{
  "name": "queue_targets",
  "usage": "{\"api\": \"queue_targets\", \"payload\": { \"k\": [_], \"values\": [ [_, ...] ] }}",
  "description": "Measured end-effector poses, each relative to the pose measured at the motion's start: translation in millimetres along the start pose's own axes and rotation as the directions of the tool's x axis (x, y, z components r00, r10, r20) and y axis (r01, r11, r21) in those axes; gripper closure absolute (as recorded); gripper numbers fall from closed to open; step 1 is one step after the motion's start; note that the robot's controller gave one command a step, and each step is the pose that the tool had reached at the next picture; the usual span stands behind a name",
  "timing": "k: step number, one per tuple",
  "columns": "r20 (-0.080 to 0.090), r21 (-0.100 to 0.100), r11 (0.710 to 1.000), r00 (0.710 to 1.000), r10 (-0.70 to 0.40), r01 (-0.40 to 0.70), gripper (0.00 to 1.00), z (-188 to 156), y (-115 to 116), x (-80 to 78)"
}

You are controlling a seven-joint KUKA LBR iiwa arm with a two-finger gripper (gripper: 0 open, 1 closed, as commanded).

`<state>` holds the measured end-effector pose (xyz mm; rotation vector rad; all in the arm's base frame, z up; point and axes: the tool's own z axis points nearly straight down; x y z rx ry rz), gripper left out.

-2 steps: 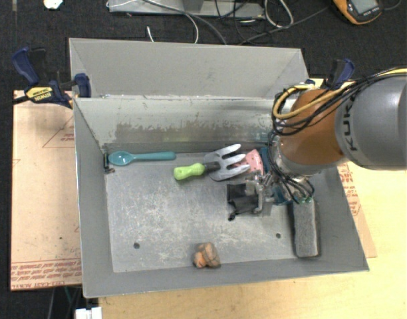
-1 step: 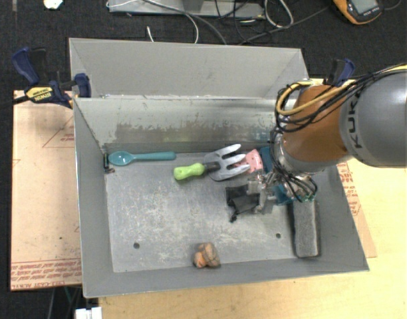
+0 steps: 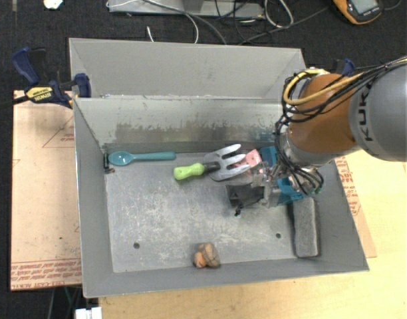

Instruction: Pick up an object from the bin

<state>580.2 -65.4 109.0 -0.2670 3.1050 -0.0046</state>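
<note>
Hand [image 3: 258, 186] sat just right of fork [image 3: 213, 166], opening unreadable; fork looked light, stiff, slick, best taken by green handle [image 3: 189, 172].

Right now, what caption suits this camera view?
Robot gripper low in the grey bin beside a green-handled fork, teal spoon far left.

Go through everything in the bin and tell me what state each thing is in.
Teal spoon: lying flat by the bin's back wall, alone.
Green-handled fork: lying flat mid-bin, head toward the gripper.
Pink piece: lying against the fork's head.
Black object: on the floor at the gripper; held or loose, cannot tell.
Grey block: lying flat along the right wall.
Brown lump: loose near the front wall.
Gripper: low, right of the fork.
</note>
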Motion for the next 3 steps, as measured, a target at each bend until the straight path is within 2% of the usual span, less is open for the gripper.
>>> {"api": "queue_targets", "payload": {
  "k": [1, 2, 3],
  "values": [
    [0.002, 0.0, 1.0, 1.0, 0.0, 0.0, 1.0, -24, 0, -1.1],
    [-0.004, -0.002, 1.0, 1.0, 0.0, 0.0, 1.0, -60, 0, -0.5],
    [0.005, 0.001, 1.0, 1.0, 0.0, 0.0, 1.0, -93, 0, -3.6]
  ]
}}
